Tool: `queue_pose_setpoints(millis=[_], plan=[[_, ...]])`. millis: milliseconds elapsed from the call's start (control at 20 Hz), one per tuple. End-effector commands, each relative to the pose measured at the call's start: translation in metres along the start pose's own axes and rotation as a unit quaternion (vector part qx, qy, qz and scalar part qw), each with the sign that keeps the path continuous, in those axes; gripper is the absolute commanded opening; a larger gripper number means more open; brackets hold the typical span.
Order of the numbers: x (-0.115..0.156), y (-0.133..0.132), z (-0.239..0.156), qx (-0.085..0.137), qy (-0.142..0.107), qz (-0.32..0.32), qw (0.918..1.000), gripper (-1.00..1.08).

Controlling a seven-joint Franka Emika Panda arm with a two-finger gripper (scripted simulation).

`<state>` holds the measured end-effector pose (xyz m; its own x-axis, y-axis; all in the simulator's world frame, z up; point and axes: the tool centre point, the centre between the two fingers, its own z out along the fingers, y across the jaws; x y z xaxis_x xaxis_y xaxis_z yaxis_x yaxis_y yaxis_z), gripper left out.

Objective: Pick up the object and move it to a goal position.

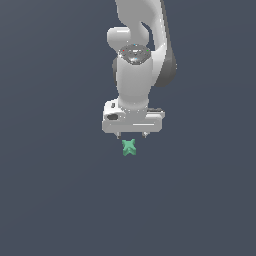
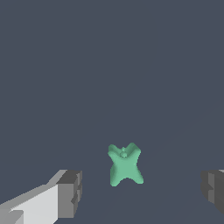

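Plain dark grey-blue floor all round; gripper spread wide, holding nothing, cross lying between and just below its fingertips, untouched.

Flat dark grey-blue worktop lay bare on every side of the small matte teal-green X-shaped piece. White tool stood with jaws wide apart; the piece sat between the grey fingertips, touching neither, with room on both flanks.
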<state>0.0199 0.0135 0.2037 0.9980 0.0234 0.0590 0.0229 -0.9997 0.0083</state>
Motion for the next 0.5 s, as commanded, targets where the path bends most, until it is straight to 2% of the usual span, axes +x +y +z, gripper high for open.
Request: queue_pose_setpoints(millis=[0, 450], plan=[[0.0, 0.0, 0.0, 0.0, 0.0, 0.0, 1.0, 1.0], [0.017, 0.0, -0.022, 0.006, 0.028, 0.006, 0.9996, 1.0]])
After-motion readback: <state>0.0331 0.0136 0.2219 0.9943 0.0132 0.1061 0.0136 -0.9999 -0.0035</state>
